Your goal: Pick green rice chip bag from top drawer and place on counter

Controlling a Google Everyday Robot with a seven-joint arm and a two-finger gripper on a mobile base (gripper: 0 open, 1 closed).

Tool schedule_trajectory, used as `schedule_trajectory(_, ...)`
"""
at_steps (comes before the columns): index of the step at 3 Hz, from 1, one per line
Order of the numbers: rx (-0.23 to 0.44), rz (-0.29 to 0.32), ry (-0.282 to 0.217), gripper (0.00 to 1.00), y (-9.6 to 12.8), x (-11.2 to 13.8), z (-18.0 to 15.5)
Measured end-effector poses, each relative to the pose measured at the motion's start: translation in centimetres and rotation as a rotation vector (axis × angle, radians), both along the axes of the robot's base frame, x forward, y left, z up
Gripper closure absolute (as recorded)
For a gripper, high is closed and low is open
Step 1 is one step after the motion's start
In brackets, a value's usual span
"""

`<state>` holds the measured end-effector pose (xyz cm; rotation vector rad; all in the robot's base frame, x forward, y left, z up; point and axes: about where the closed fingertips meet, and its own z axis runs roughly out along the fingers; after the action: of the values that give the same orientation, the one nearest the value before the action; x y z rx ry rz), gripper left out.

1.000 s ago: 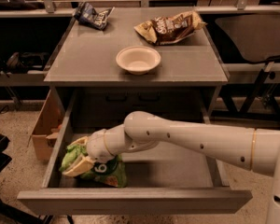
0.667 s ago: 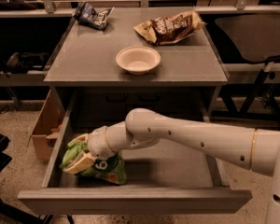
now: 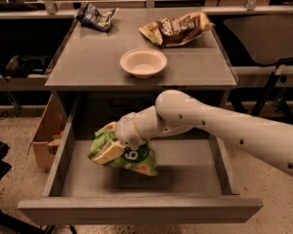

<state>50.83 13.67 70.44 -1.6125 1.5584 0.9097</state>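
Observation:
The green rice chip bag is crinkled and hangs above the left half of the open top drawer, lifted off its grey floor. My gripper is shut on the bag's upper left part, with a tan finger pad pressed against it. My white arm reaches in from the right, across the drawer. The counter lies just behind and above the drawer.
On the counter stand a white bowl in the middle, a brown-and-gold chip bag at the back right and a dark blue snack bag at the back left. A cardboard box sits on the floor to the left of the cabinet.
The gripper has risen with the green bag and moved a little right; the bag has come up off the drawer floor.

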Motion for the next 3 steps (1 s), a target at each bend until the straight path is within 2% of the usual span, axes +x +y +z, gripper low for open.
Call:
schedule_trajectory(1,-0.147,-0.049,-0.044,1.0,-6.4,0.5,5.0)
schedule_trajectory(2,-0.149,-0.056,-0.042,1.0,-6.6,0.6,5.4)
schedule_trajectory(3,-0.177,-0.143,-0.018,1.0,-10.2,1.7,9.9)
